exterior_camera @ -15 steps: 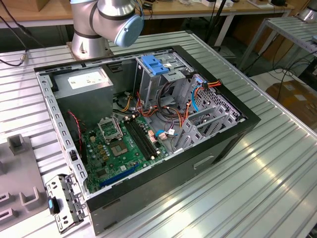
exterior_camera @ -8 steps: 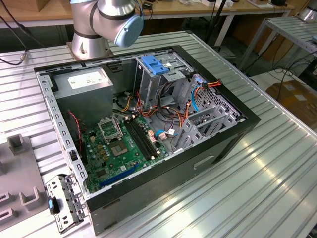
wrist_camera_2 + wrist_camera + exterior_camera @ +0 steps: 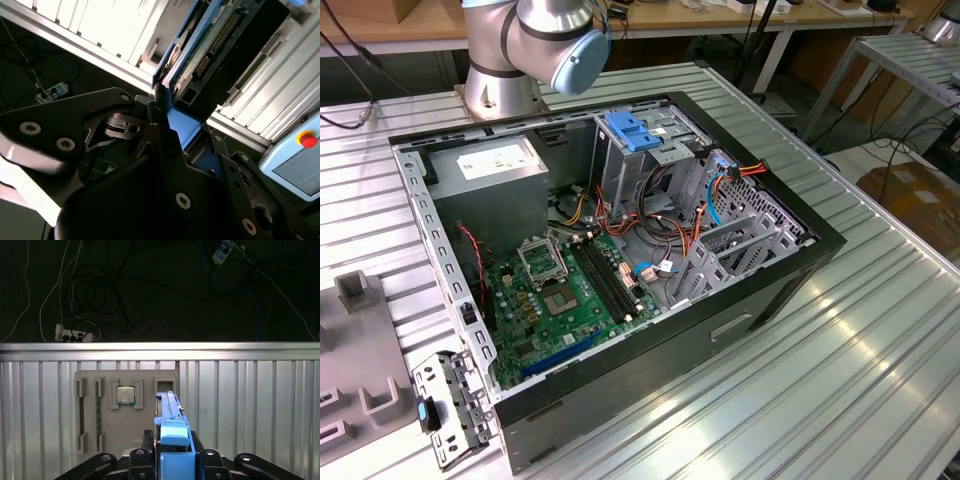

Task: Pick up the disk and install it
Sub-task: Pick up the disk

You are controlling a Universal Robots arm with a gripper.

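My end effector (image 3: 174, 456) is clamped on the disk (image 3: 169, 412), held edge-on between my fingers with its blue rails showing in the first wrist view. Past it, a grey tray (image 3: 127, 432) lies on the ribbed table (image 3: 250, 405); a power strip (image 3: 75, 334) lies on the floor (image 3: 175, 300) beyond.

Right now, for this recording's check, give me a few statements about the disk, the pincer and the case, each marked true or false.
1. The pincer is shut on the disk, gripping it by its blue carrier. True.
2. The computer case is closed by its side panel. False: it lies open, with the motherboard exposed.
3. A processor chip sits in a pocket of the grey fixture tray. True.
4. The disk is seated in the drive cage. False: it is in the pincer, not in the cage.
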